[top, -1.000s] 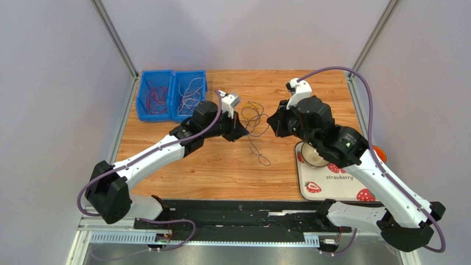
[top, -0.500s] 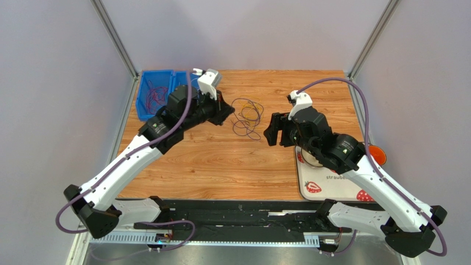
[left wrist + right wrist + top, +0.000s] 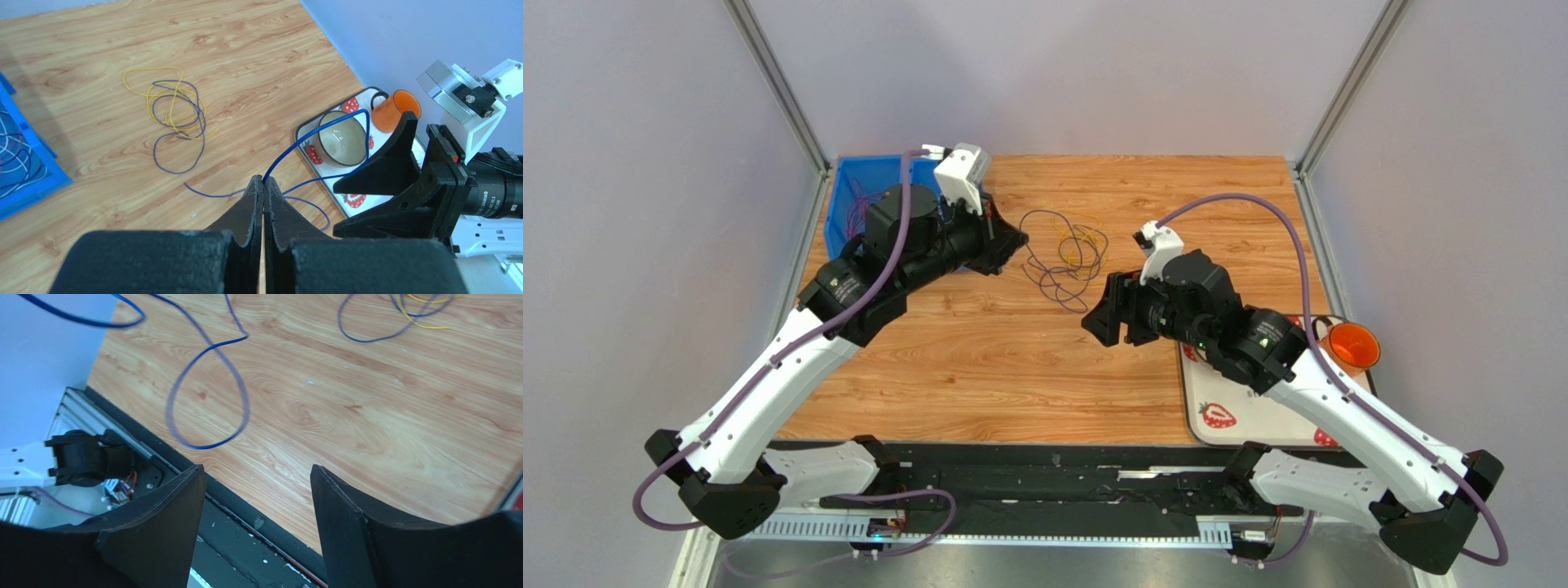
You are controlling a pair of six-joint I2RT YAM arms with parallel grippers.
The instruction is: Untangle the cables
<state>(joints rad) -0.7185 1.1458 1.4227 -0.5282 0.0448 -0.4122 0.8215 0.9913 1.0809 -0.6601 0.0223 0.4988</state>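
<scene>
Right tool (image 3: 256, 471): fingers spread wide, gripping nothing, hovering high over the middle of the worktop (image 3: 380, 416). A loop of the blue cable (image 3: 245, 413) is hanging just ahead of it, off the wood.

Left tool (image 3: 264, 184): fingers pressed together, pinching that blue cable at the very tips. The slack is arching out toward the right arm, then trailing down.

Risks as I am reading them:
- The wire is hair-thin and the pinch is sitting far forward. A sideways tug is likely to be slipping it free.
- The loop is dangling loose. A closing right tool may be missing it, or catching it round one finger.
- Tray (image 3: 1228, 410) with bowl (image 3: 340, 138) and orange cup (image 3: 393, 110) is lying beside the right arm. I cannot tell how close the slack is passing, but a drag could be hooking the cup.
- Farther out, the yellow-and-dark tangle (image 3: 1069, 255) is resting mid-worktop. The blue tail is lying near it, so a careless pull may be dragging it back in.
- Farthest, the blue bin (image 3: 27, 168) is holding more cables, just beside the left arm.
</scene>
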